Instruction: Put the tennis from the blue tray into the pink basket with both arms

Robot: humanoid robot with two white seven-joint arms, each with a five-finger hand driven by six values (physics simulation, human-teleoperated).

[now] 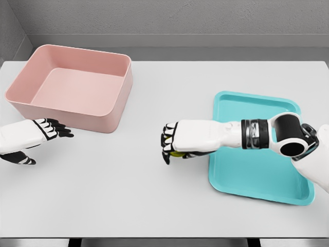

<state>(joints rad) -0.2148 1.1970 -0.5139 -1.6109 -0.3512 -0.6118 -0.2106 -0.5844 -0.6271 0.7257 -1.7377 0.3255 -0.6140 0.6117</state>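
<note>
Our right robot hand (172, 144) curls around the tennis ball (177, 153) over the tabletop (154, 206), clear of the blue tray (257, 180), so we judge a handover next to the spread left robot hand (38, 135) beside the pink basket (110, 121).

One head camera looks steeply down and forward across the worktop (154, 206), near, toward the far wall (180, 20).

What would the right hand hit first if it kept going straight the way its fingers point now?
The right hand, closed on the tennis ball, points left across the bare table. The first thing in that line looks like the left hand, open by the pink basket. Depth is unclear, so it may pass just in front.
</note>
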